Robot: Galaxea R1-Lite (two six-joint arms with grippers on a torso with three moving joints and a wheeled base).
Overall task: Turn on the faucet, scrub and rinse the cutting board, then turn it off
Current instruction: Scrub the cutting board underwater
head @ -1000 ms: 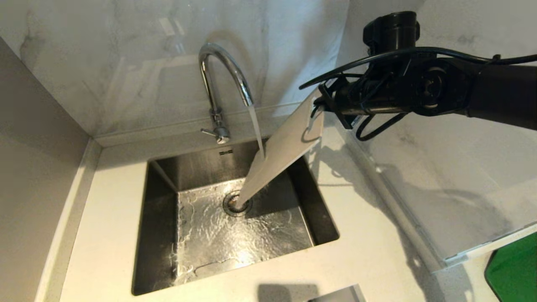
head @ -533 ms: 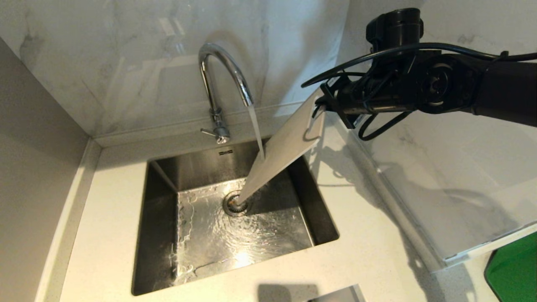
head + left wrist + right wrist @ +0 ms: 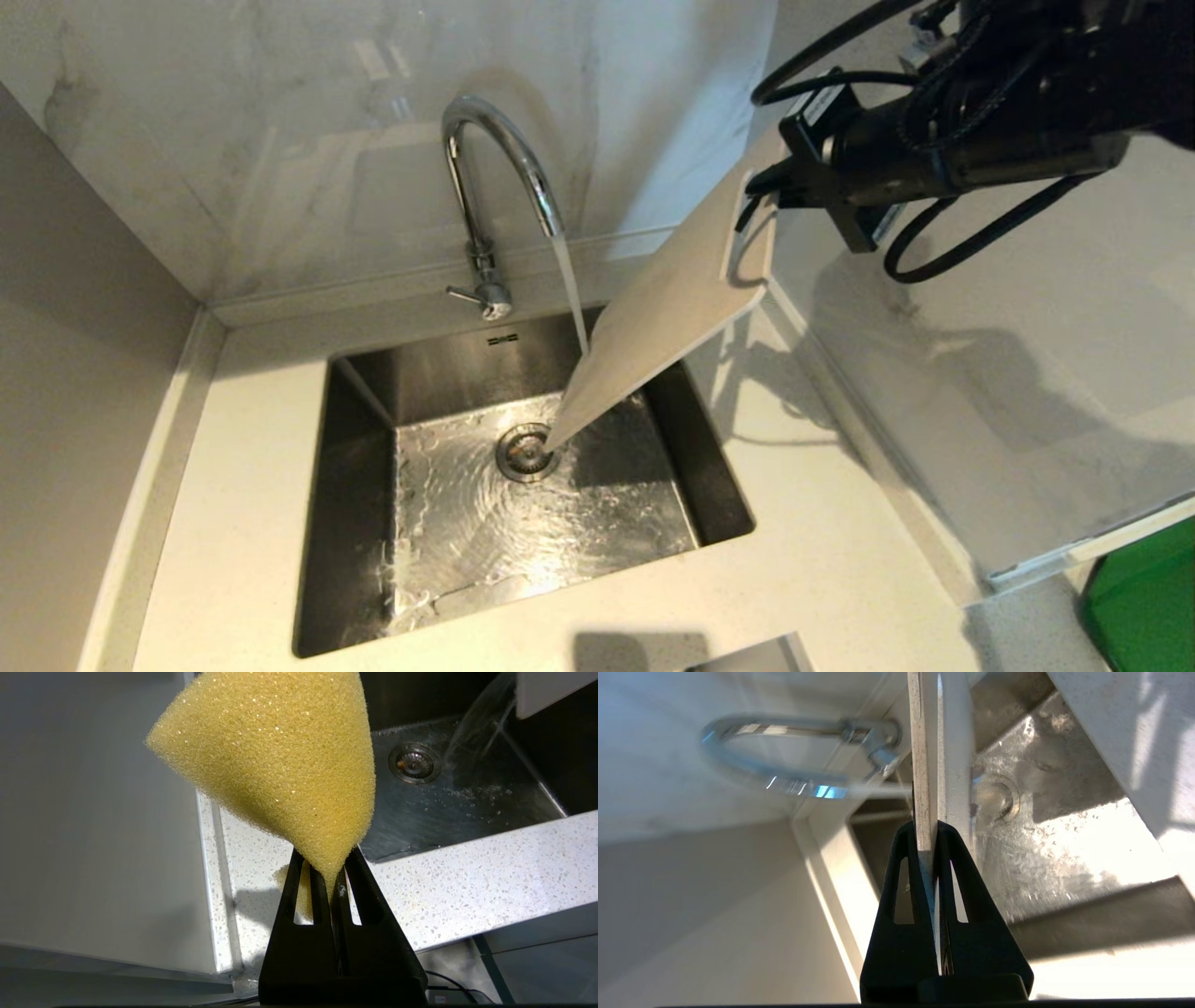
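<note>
Chrome gleams along the tall gooseneck faucet (image 3: 495,177) in the head view, its arched spout pouring a steady stream of water (image 3: 571,294) into the square stainless-steel sink (image 3: 355,523) set in the pale speckled desk (image 3: 822,579). The large cream-white plastic cutting board (image 3: 653,327) hangs tilted over the right half of the basin — its lower corner points down just above the round drain (image 3: 525,452), and the stream meets its left edge partway down. The right gripper (image 3: 758,179) is clamped on the board's upper end, beside the elongated handle cut-out, with the black arm reaching in from the upper right. The faucet's small side lever (image 3: 464,296) sticks out to the left of the base.

From the left wrist camera, the left gripper (image 3: 332,877) is pinched tight on a yellow sponge (image 3: 280,765), which fans out wide beyond the black fingers. It is held above the speckled desk at the sink's rim; the drain and running water show past it, as does a corner of the board.

From the right wrist camera, the black fingers (image 3: 903,896) squeeze the thin edge of the cutting board — seen edge-on, running straight away toward the basin. The faucet appears blurred off to one side, the wet sink floor beyond.
</note>
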